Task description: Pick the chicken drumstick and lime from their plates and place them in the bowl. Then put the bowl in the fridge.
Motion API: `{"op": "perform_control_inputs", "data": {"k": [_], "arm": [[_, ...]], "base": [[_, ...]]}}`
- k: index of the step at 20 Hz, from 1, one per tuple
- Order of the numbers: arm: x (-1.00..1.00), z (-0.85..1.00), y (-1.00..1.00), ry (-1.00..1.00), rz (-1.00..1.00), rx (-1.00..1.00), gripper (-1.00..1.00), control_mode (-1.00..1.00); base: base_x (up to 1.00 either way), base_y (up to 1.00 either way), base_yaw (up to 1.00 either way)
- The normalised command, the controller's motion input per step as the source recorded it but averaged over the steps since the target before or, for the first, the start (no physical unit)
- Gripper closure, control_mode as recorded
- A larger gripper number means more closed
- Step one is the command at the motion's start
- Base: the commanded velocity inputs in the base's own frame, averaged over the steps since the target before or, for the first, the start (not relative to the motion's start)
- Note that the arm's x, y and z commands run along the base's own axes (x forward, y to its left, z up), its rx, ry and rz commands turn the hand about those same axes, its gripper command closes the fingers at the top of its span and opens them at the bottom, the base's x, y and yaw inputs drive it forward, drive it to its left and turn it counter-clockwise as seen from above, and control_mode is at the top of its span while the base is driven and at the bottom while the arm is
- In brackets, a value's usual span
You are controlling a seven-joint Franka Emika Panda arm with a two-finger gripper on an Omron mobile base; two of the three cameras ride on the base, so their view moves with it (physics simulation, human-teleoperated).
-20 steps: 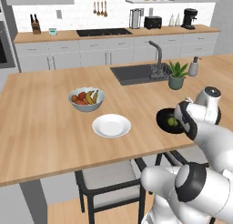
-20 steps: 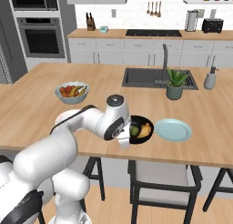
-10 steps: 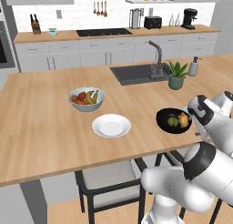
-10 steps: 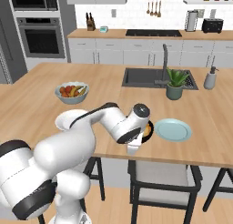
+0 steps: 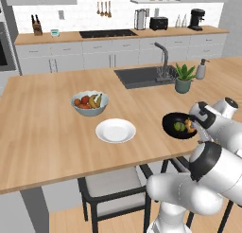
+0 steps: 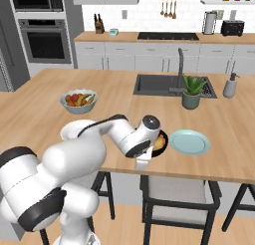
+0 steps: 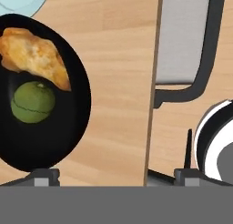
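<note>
- A wooden island counter (image 5: 56, 128) filled the middle of the kitchen
- A dark sink (image 5: 144, 76) with a tall faucet (image 5: 162, 61) was set into the island's far side
- A potted plant (image 5: 183, 78) and a soap dispenser (image 5: 202, 69) stood just beside the sink
- A grey-seated chair (image 5: 116, 187) was tucked under the island's near edge
- Grey cabinets (image 5: 108, 59) with a cooktop (image 5: 108, 33) lined the white-tiled wall (image 5: 75, 14) beyond the island
- A wall oven (image 6: 45, 40) stood left of those cabinets

A grey-blue fruit bowl (image 5: 90, 103) of mixed fruit stands on the wooden island counter (image 5: 42, 132). A sink (image 5: 142, 76) with a faucet (image 5: 162, 61) is set into the counter; a potted plant (image 5: 183, 78) and what appears to be a soap dispenser (image 5: 202, 69) stand beside it. A stool (image 5: 113, 189) stands below the counter edge.
</note>
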Motion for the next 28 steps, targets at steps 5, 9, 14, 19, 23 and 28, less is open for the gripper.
{"op": "perform_control_inputs", "data": {"k": [5, 9, 14, 19, 23, 28], "arm": [[0.33, -0.24, 0.03, 0.0, 0.0, 0.0, -1.0, -1.0], [0.26, -0.04, 0.0, 0.0, 0.0, 0.0, -1.0, -1.0], [0.24, -0.12, 0.0, 0.0, 0.0, 0.0, -1.0, -1.0], [0.19, -0.23, -0.07, 0.0, 0.0, 0.0, -1.0, -1.0], [0.13, -0.09, -0.06, 0.0, 0.0, 0.0, -1.0, -1.0], [0.06, -0.04, -0.06, 0.0, 0.0, 0.0, -1.0, -1.0]], "base": [[0.0, 0.0, 0.0], [0.0, 0.0, 0.0], [0.0, 0.0, 0.0], [0.0, 0.0, 0.0], [0.0, 0.0, 0.0], [0.0, 0.0, 0.0]]}}
